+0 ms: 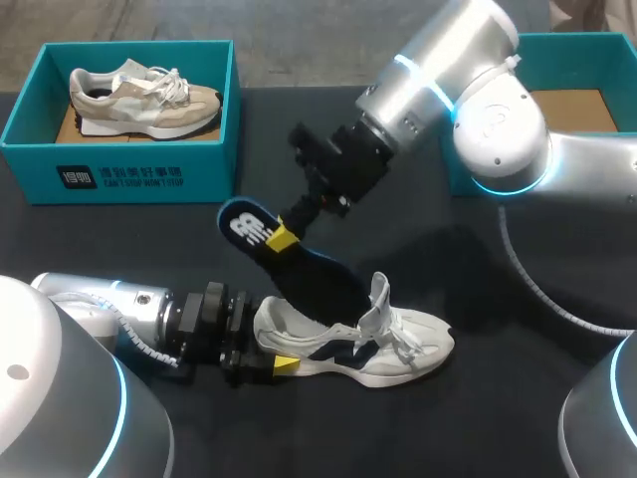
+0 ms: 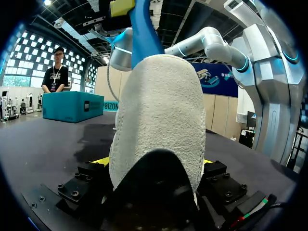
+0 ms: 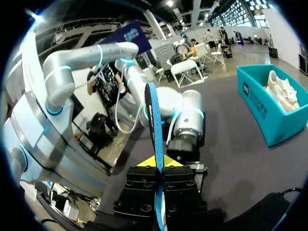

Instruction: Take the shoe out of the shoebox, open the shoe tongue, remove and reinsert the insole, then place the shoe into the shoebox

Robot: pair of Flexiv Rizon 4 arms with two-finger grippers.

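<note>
A white and navy shoe [image 1: 383,344] stands upright on the black table, toe to the right, tongue [image 1: 378,299] pulled up. My left gripper [image 1: 274,344] is shut on its heel; in the left wrist view the suede heel [image 2: 159,120] fills the space between the yellow tips of the left gripper [image 2: 155,163]. My right gripper [image 1: 284,237] is shut on a dark blue insole [image 1: 249,227] with a white logo. The insole slants down, its lower end at the shoe's opening. In the right wrist view the insole [image 3: 154,115] stands edge-on in the right gripper [image 3: 158,162].
A teal shoebox [image 1: 119,164] at the back left holds a beige shoe [image 1: 144,98]. A second teal box [image 1: 572,45] stands at the back right, partly behind my right arm. The same back-left box [image 3: 272,113] shows beyond the insole.
</note>
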